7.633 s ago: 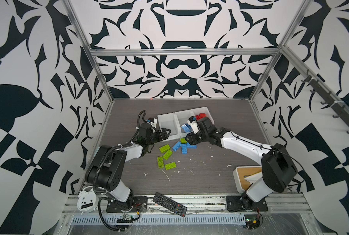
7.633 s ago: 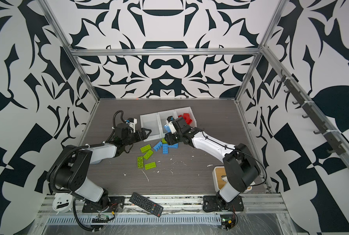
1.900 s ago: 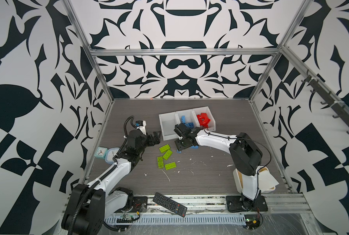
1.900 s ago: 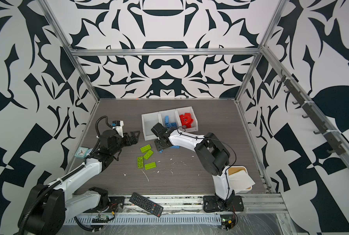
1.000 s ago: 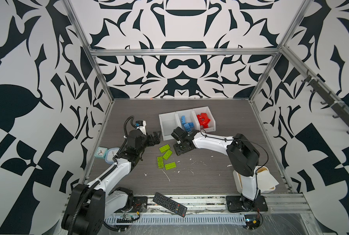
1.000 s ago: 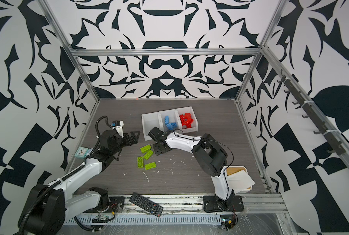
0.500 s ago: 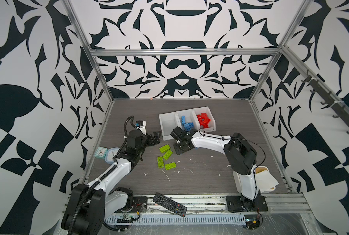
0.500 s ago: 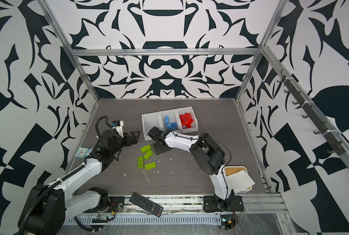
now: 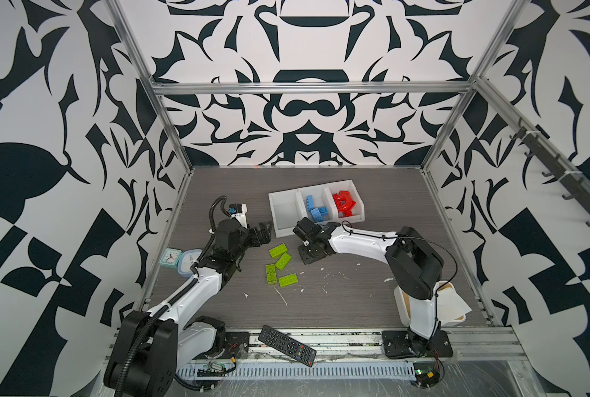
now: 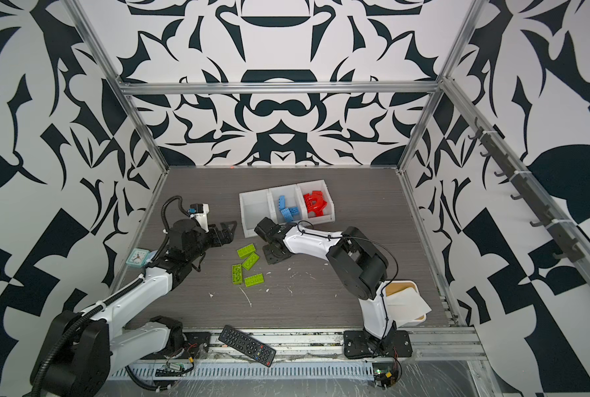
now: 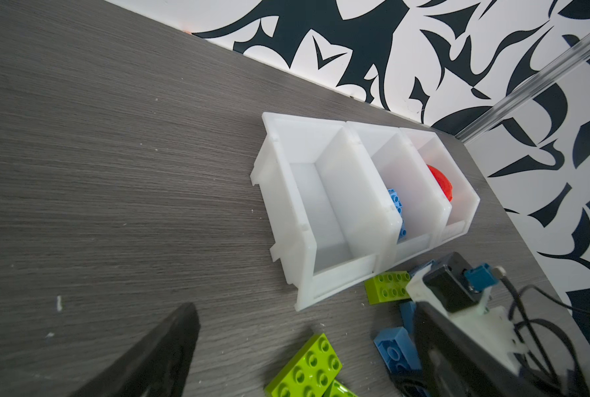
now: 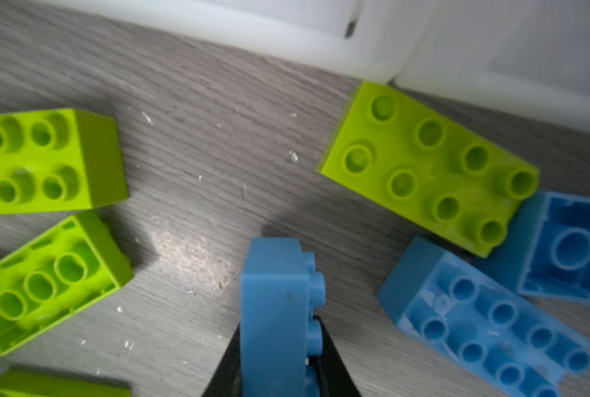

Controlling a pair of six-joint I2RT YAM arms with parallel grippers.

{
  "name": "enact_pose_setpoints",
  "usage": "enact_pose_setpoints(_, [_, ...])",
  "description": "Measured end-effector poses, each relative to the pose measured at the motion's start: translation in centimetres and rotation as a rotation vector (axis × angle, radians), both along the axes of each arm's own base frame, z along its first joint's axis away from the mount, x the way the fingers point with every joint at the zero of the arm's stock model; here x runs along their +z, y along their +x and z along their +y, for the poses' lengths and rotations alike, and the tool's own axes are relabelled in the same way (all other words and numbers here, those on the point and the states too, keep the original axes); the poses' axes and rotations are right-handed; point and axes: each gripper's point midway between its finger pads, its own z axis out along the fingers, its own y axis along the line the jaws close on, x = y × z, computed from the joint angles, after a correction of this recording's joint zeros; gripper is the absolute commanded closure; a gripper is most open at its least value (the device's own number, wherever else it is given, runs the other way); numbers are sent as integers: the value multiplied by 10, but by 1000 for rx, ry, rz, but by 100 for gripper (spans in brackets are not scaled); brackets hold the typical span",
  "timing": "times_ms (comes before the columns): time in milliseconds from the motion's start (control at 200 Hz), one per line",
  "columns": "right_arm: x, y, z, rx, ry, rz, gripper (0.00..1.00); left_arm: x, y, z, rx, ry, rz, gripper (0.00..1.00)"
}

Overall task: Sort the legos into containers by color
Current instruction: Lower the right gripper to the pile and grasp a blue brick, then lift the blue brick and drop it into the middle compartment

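- Gripping a blue brick [image 12: 276, 295] stood on edge, studs to one side, the right gripper [image 12: 281, 357] was found clamped on it, low over the table just before the low front of the containers [image 9: 284, 213].
- The left gripper [image 10: 227, 233] was found with its jaws wide apart and nothing between them. It was held near the containers' end bin on the left arm's side, not touching it.
- Sorted blue bricks [image 9: 316, 210] were recorded in the middle bin of the containers. Red pieces [image 9: 345, 204] were recorded in the end bin on the right arm's side.
- One lime green brick [image 12: 424, 165] was noted studs up, with a corner close against the containers' front wall. Contact could not be confirmed.
- Two loose blue bricks [image 12: 482, 323] were noted beside it, on its side away from the containers. One lay studs up and one lay hollow side up.
- A green cluster [image 9: 283, 261] of four bricks was seen farther out from the containers' front, between the two arms.
- A remote control [image 9: 286, 345], two small clocks [image 9: 170, 257] and a white lidded box [image 9: 455, 306] were noted well apart from the containers.
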Motion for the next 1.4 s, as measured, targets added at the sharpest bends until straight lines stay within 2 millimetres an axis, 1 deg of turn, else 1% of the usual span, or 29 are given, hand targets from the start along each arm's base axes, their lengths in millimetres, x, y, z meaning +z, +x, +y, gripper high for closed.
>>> enact_pose_setpoints(55, [9,0,0,2,20,-13,80,0,0,0,0,0,0,0])
enact_pose_setpoints(150, [32,4,-1,5,63,-47,81,0,0,0,0,0,0,0])
enact_pose_setpoints(255, [56,16,-3,10,111,-94,81,0,0,0,0,0,0,0])
enact_pose_setpoints(355, [71,41,-8,-2,139,-139,81,0,0,0,0,0,0,0])
enact_pose_setpoints(460, [81,75,-17,-34,169,-190,81,0,0,0,0,0,0,0])
enact_pose_setpoints(560, [85,108,-24,-63,194,-233,81,0,0,0,0,1,0,0])
enact_pose_setpoints(640, [83,132,-29,-82,198,-255,81,0,0,0,0,0,0,0])
enact_pose_setpoints(710, [79,149,-30,-92,199,-268,81,0,0,0,0,0,0,0])
enact_pose_setpoints(775, [74,158,-30,-95,198,-275,80,0,0,0,0,0,0,0])
enact_pose_setpoints(940, [67,168,-32,-105,198,-276,79,0,0,0,0,0,0,0])
enact_pose_setpoints(1010, [66,174,-32,-111,200,-281,74,0,0,0,0,0,0,0])
enact_pose_setpoints(1155, [64,184,-34,-118,198,-291,48,0,0,0,0,0,0,0])
enact_pose_setpoints(1210, [63,185,-34,-125,197,-291,42,0,0,0,0,0,0,0])
enact_pose_setpoints(1275, [63,186,-36,-130,197,-290,37,0,0,0,0,0,0,0])
enact_pose_setpoints(1400, [68,186,-38,-130,194,-296,33,0,0,0,-1,0,0,0])
